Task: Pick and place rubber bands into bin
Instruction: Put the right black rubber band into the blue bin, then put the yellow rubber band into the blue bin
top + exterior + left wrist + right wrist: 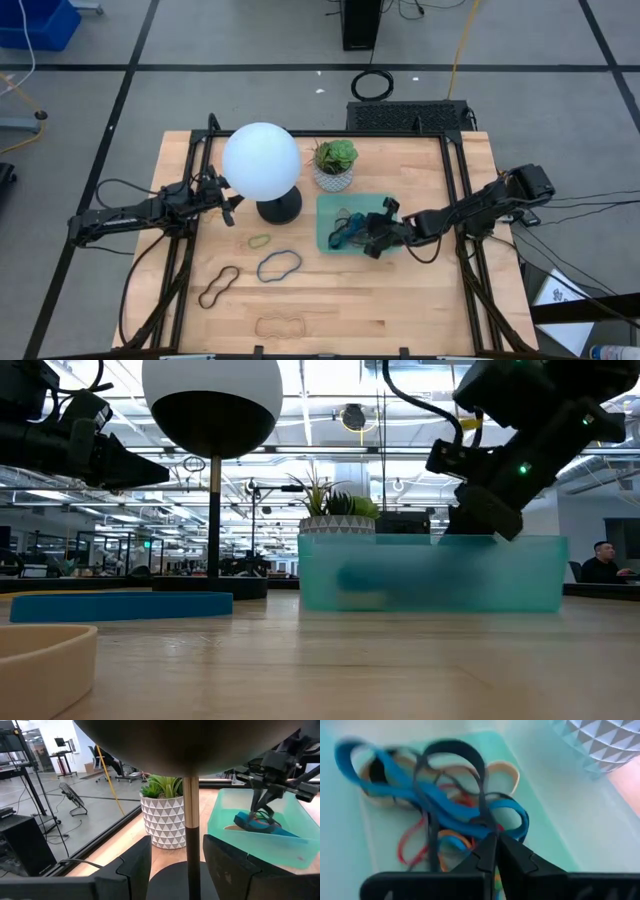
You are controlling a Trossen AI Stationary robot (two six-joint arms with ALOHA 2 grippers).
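Delivering a black rubber band [451, 775] into the shallow translucent mint-green plastic bin [388, 203]: right gripper [496, 840] sits low inside it, tips pressed nearly together on the loop, above the piled coloured bands [415, 800]. Next, judged: let go, lift clear. Left gripper [172, 865] waits spread beside the globe lamp's black stem [191, 820].

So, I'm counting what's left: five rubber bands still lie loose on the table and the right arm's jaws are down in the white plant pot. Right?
Not quite. The high view shows the right gripper down in the mint-green bin, not the white plant pot. Five rubber bands do lie loose on the table.
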